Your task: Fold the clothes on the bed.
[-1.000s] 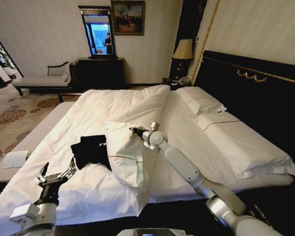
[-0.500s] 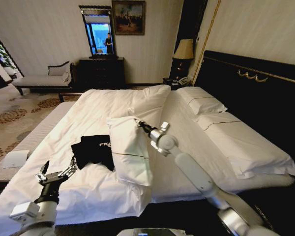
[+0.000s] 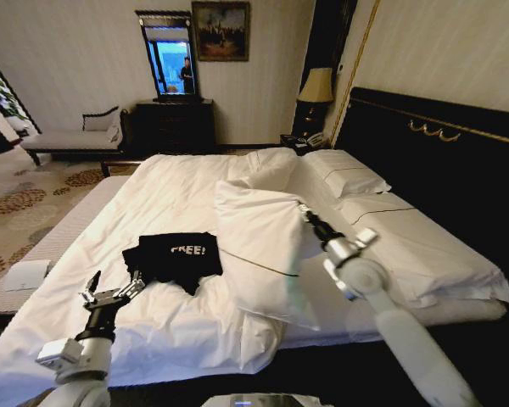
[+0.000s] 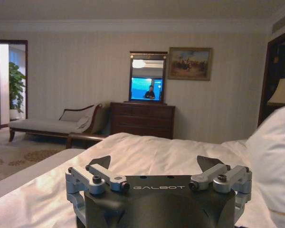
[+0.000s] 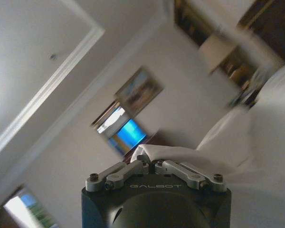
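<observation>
The clothes, a black T-shirt (image 3: 176, 254) with white "FREE!" lettering, lie rumpled on the white bed (image 3: 174, 182) near its front left. My right gripper (image 3: 304, 214) is shut on the corner of a white pillow (image 3: 263, 246) and holds it up just right of the shirt, clear of it. In the right wrist view the fingers (image 5: 149, 164) pinch the white pillow fabric (image 5: 164, 153). My left gripper (image 3: 112, 292) hovers open over the duvet in front of the shirt, apart from it. The left wrist view shows the left gripper (image 4: 154, 164) wide open with nothing in it.
Two more white pillows (image 3: 348, 180) (image 3: 424, 250) lie along the dark headboard (image 3: 441, 161) at the right. A pale chaise (image 3: 72, 136), a dark dresser (image 3: 174, 123) and a lamp (image 3: 316, 85) stand at the far wall. A white sheet of paper (image 3: 25, 274) lies at the left.
My right gripper has swung the pillow to the right, off the T-shirt, so the lettering now shows. The left gripper has shifted slightly right, still open.
</observation>
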Controlling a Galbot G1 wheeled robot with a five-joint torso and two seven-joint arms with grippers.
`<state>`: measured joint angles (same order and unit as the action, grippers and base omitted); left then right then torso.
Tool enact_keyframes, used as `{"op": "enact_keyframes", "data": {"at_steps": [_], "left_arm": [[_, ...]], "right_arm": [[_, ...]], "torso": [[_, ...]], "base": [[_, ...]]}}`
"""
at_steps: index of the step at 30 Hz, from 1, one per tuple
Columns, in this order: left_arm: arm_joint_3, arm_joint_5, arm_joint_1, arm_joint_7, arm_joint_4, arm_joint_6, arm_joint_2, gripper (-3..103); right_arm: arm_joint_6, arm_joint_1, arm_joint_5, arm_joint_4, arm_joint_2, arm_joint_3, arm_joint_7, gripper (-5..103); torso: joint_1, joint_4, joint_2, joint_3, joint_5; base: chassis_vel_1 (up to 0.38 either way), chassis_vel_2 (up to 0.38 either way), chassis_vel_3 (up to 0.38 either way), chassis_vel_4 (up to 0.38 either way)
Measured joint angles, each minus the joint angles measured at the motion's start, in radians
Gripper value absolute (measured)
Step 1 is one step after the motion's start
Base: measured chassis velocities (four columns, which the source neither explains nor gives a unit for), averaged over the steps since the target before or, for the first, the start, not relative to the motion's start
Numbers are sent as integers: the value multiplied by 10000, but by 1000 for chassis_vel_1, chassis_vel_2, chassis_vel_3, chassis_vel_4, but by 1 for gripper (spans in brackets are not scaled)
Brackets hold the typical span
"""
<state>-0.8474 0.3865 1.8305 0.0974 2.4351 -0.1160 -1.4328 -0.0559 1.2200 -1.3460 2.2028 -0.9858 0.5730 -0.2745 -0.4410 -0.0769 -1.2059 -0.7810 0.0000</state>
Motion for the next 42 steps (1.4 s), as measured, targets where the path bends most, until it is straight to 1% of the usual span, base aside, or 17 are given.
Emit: {"op": "enact_keyframes", "data": {"at_steps": [3, 4, 8, 9, 10, 12, 13, 16, 18, 19, 20, 23, 24, 25, 27, 33, 42], "left_arm": [[225, 56, -254, 0, -64, -1, 130, 100], [225, 56, -254, 0, -64, -1, 130, 100], [517, 226, -716, 1, -189, -18, 356, 100], [517, 226, -716, 1, -189, -18, 356, 100], [611, 317, -889, 2, -242, -39, 438, 100], [771, 456, -1145, 8, -340, -58, 570, 100], [771, 456, -1145, 8, -340, -58, 570, 100], [1029, 662, -1493, 9, -536, -65, 792, 100], [1208, 724, -1704, 9, -662, -55, 900, 100], [1208, 724, -1704, 9, -662, -55, 900, 100], [1323, 762, -1878, -13, -806, 15, 973, 100], [1419, 892, -2168, -48, -1075, 148, 1057, 100], [1419, 892, -2168, -48, -1075, 148, 1057, 100], [1428, 983, -2229, -42, -1121, 159, 1101, 100], [1435, 1139, -2300, -30, -1132, 173, 1261, 100], [1339, 1493, -2574, 12, -1138, 187, 1576, 100], [1192, 1705, -2492, 95, -1207, 301, 1772, 100]], "right_arm": [[139, 1829, 1004, 798, -1012, 1660, 164, 1], [139, 1829, 1004, 798, -1012, 1660, 164, 1], [422, 3975, 1825, 1913, -3000, 3323, 137, 1], [422, 3975, 1825, 1913, -3000, 3323, 137, 1], [563, 4601, 2125, 2285, -3470, 3728, 32, 1], [682, 5300, 2519, 2770, -3962, 4191, -387, 1], [682, 5300, 2519, 2770, -3962, 4191, -387, 1], [583, 5956, 2898, 3069, -4284, 4860, -1634, 1], [188, 6207, 2906, 3074, -4292, 5350, -2422, 1], [188, 6207, 2906, 3074, -4292, 5350, -2422, 1], [-164, 6439, 2860, 3074, -4294, 5885, -3045, 1], [-601, 6805, 2837, 3069, -4477, 6669, -4072, 1], [-601, 6805, 2837, 3069, -4477, 6669, -4072, 1], [-699, 6957, 2842, 3062, -4643, 6814, -4373, 1], [-746, 7159, 3061, 3040, -5000, 6801, -4590, 1], [-500, 7096, 3991, 2607, -5433, 6272, -4612, 1], [-680, 6747, 4018, 593, -5222, 5197, -4597, 1]], "torso": [[0, -2, 0, 0, 1], [0, -2, 0, 0, 1], [1, -6, -1, 1, 1], [1, -6, -1, 1, 1], [1, -6, -1, 1, -2], [1, -2, -1, 0, -3], [1, -2, -1, 0, -3], [1, -3, -1, 0, 1], [-1, 0, -1, -1, 0], [-1, 0, -1, -1, 0], [-2, -2, 0, -2, 0], [-3, 1, 0, -2, -1], [-3, 1, 0, -2, -1], [-2, 0, 0, -2, -1], [-2, 3, 0, -2, 5], [-3, 0, 0, -1, -8], [-2, -2, 0, -1, -1]], "base": [[0, 0, 0, 0], [0, 0, 0, 0], [0, 0, 0, 0], [0, 0, 0, 0], [0, 0, 0, 0], [0, 0, 0, 0], [0, 0, 0, 0], [0, 0, 0, 0], [0, 0, 0, 0], [0, 0, 0, 0], [0, 0, 0, 0], [0, 0, 0, 0], [0, 0, 0, 0], [0, 0, 0, 0], [0, 0, 0, 0], [0, 0, 0, 0], [0, 0, 0, 0]]}}
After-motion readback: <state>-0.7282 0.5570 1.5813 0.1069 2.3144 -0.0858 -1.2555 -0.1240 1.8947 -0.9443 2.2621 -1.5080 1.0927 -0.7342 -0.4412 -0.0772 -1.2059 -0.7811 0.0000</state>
